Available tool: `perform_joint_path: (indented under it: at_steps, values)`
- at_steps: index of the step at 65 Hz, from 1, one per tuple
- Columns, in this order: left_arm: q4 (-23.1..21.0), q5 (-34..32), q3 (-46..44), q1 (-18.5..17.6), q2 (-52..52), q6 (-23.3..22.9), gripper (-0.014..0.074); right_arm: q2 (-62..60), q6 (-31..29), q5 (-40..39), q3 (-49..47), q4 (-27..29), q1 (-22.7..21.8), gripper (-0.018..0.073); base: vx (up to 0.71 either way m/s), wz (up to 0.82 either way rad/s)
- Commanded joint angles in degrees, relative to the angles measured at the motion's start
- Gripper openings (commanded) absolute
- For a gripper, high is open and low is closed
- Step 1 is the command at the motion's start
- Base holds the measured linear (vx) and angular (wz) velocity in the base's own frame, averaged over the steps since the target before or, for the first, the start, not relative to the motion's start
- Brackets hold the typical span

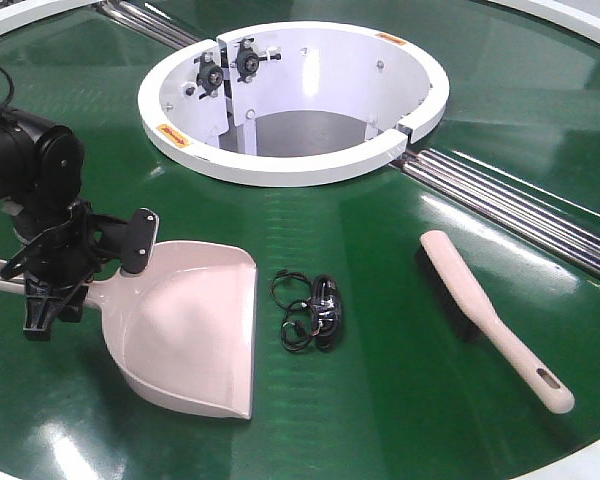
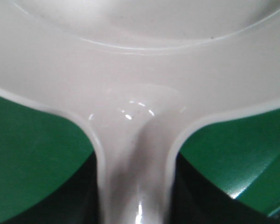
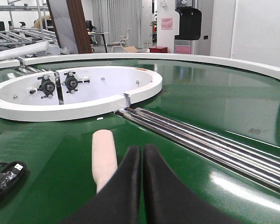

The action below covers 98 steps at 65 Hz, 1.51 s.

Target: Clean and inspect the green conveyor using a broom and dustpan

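Dustpan clamped by left claw; right claw together by broom; cable between.

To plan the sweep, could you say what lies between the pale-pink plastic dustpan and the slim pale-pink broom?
A coiled black cable bundle lies between the dustpan and the broom; the front view shows it.

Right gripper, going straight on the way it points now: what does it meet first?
Probably the silver rollers at the green conveyor seam, close to the white ring housing; depth is unclear. The right gripper has its fingers together, and the broom lies beside it, off that line.
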Motion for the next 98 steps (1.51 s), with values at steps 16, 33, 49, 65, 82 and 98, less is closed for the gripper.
perform_joint_path:
  at_steps: [16, 33, 49, 65, 82, 98]
  values:
    - [2.1, -0.4, -1.6, -0.4, -2.4, -3.7, -0.0007, -0.6, -0.7, -4.1, 0.2, -0.3, -0.1, -0.0008, 0.00, 0.00]
    - [3.1, -0.5, -1.6, -0.4, -2.2, -3.7, -0.0007, -0.6, -0.7, -4.1, 0.2, -0.3, -0.1, -0.0008, 0.00, 0.00]
    - [3.1, -0.8, -1.6, -0.4, -2.1, -3.7, -0.0007, -0.6, -0.7, -4.1, 0.2, -0.3, -0.1, -0.0008, 0.00, 0.00]
    - [2.9, -2.5, -1.6, -0.4, -2.1, -3.7, -0.0007, -0.6, -0.7, -4.1, 0.2, -0.3, -0.1, -0.0008, 0.00, 0.00]
    - [2.8, -1.9, -1.6, -0.4, -2.2, -3.7, -0.0007, -0.6, -0.7, -4.1, 0.2, -0.3, -0.1, -0.0008, 0.00, 0.00]
    - [2.8, -1.2, -1.6, -0.4, -2.2, -3.7, -0.0006, -0.6, -0.7, -4.1, 0.2, -0.3, -0.1, -0.0008, 0.00, 0.00]
